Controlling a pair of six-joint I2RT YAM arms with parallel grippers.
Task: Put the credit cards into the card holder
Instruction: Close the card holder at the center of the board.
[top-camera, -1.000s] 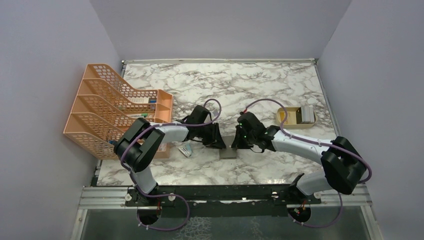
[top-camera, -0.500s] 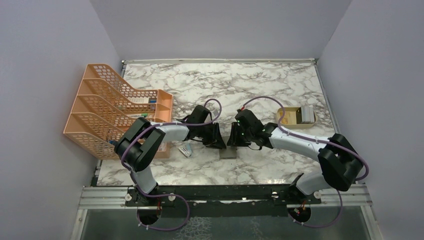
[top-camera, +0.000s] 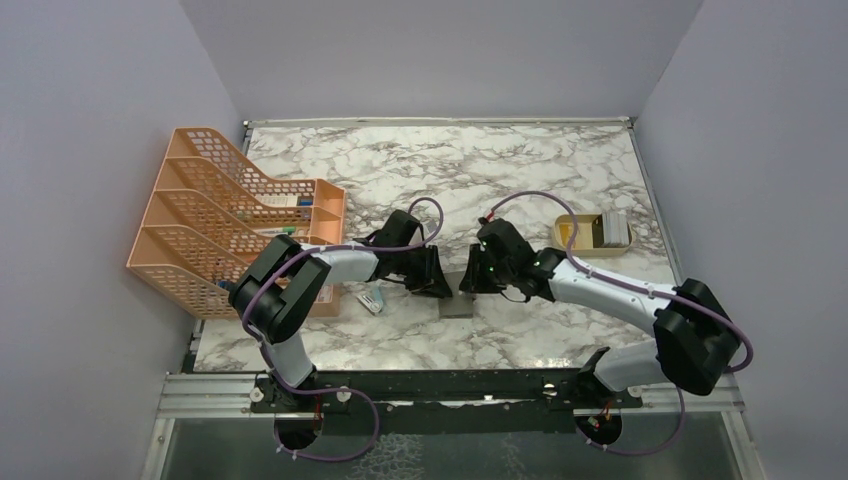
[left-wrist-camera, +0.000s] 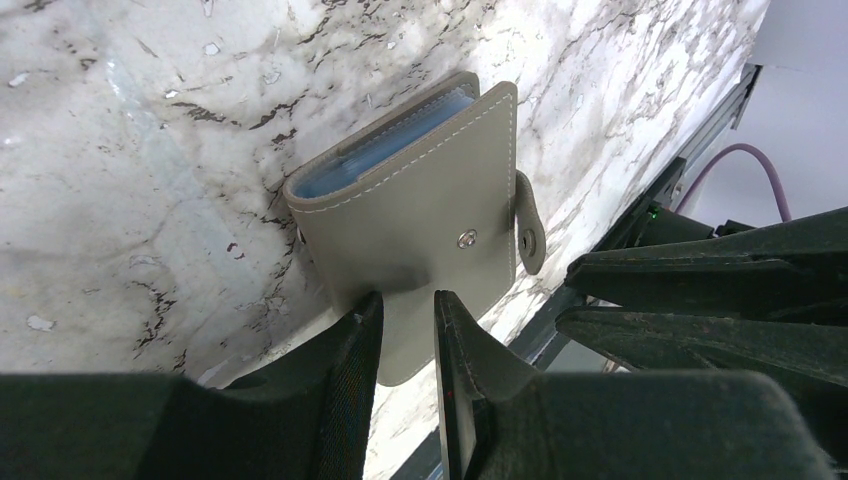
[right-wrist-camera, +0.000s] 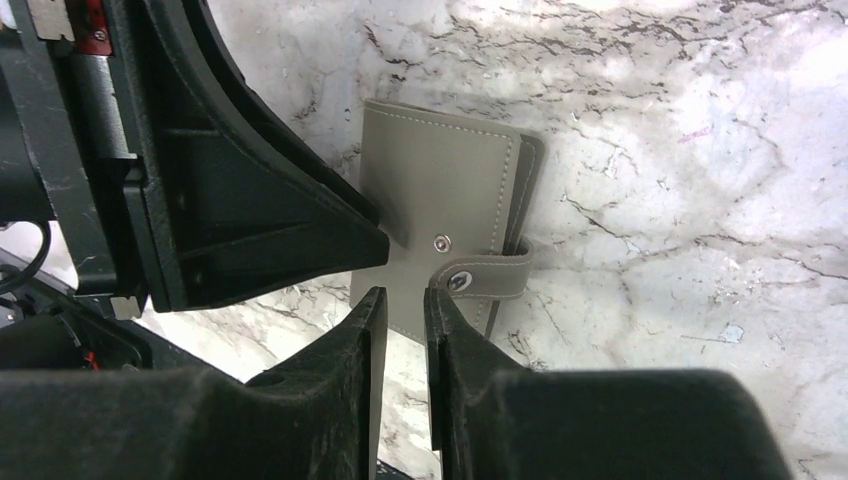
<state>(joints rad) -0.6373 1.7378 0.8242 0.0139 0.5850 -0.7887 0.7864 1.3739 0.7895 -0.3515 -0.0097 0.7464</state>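
The grey card holder (right-wrist-camera: 440, 200) lies closed on the table (right-wrist-camera: 650, 120), tab (right-wrist-camera: 495, 278) unsnapped, at both tools' fingertips. The left tool (left-wrist-camera: 408, 300) and right tool (right-wrist-camera: 404, 295) stand slightly parted, gripping nothing visible. Opening seems in hand; next, the cover's free edge needs catching and folding back.
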